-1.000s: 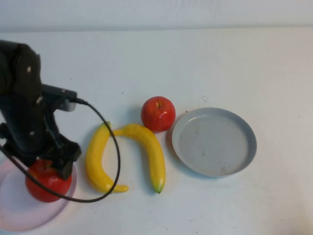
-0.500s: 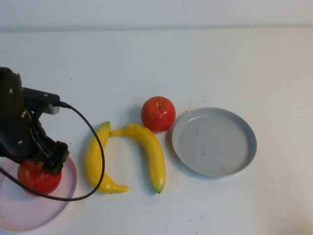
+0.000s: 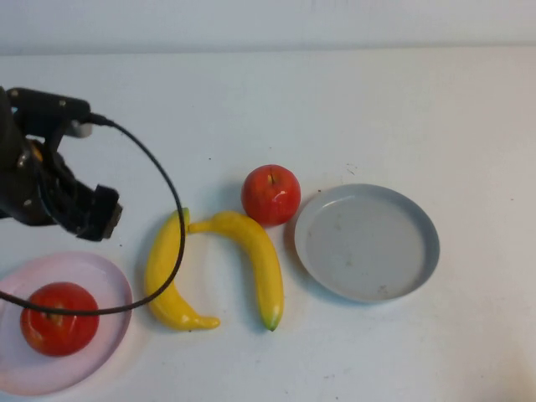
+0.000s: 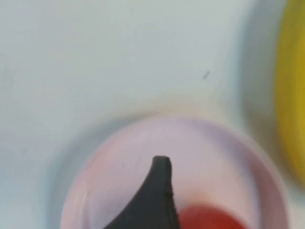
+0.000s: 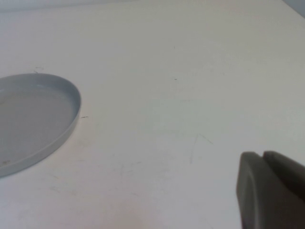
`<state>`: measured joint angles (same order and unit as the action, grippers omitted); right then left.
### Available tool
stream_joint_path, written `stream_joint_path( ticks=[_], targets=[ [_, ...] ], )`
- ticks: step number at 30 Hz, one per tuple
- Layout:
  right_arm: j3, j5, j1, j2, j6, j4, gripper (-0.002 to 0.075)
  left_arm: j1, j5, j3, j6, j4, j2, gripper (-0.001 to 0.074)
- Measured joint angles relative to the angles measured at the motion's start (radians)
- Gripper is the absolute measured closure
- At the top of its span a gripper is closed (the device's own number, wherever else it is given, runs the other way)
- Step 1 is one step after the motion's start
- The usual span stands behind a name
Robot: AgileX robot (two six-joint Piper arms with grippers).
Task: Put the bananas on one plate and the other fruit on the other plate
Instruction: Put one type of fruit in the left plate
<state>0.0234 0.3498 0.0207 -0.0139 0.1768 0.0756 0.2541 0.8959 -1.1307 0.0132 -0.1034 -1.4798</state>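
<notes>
One red apple (image 3: 59, 329) lies on the pale pink plate (image 3: 115, 283) at the near left. My left gripper (image 3: 85, 216) is raised above the table just behind that plate, open and empty. In the left wrist view one black finger (image 4: 161, 191) hangs over the pink plate (image 4: 119, 162), with the apple (image 4: 209, 218) beside it. The second apple (image 3: 270, 194) sits mid-table. Two yellow bananas (image 3: 167, 276) (image 3: 255, 255) lie in front of it. The grey-blue plate (image 3: 366, 241) is empty, to the right. My right gripper (image 5: 264, 191) is shut and shows only in the right wrist view.
The left arm's black cable (image 3: 172, 209) loops over the table past the left banana and the pink plate. A banana edge (image 4: 293, 105) shows in the left wrist view. The grey-blue plate's rim (image 5: 71, 119) shows in the right wrist view, with bare white table beyond.
My left gripper has let go of the apple, which now rests on the pink plate. The gripper has lifted and moved back, away from the plate.
</notes>
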Motion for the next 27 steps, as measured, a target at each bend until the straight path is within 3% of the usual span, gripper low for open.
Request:
stream_joint_path(
  ticks=[5,11,18,27],
  targets=[
    [0.0,0.0,0.0,0.0,0.0,0.0,0.0741,0.116,-0.111,-0.054,0.065,0.046,-0.025,0.0066],
    [0.0,0.0,0.0,0.0,0.0,0.0,0.0741,0.243,-0.187,-0.185,0.203,0.154,-0.203,0.0066],
    [0.0,0.0,0.0,0.0,0.0,0.0,0.0741,0.28,-0.19,-0.393,0.314,0.244,-0.41,0.0066],
    [0.0,0.0,0.0,0.0,0.0,0.0,0.0741,0.299,-0.187,-0.503,0.371,0.263,-0.502,0.0066]
  ],
)
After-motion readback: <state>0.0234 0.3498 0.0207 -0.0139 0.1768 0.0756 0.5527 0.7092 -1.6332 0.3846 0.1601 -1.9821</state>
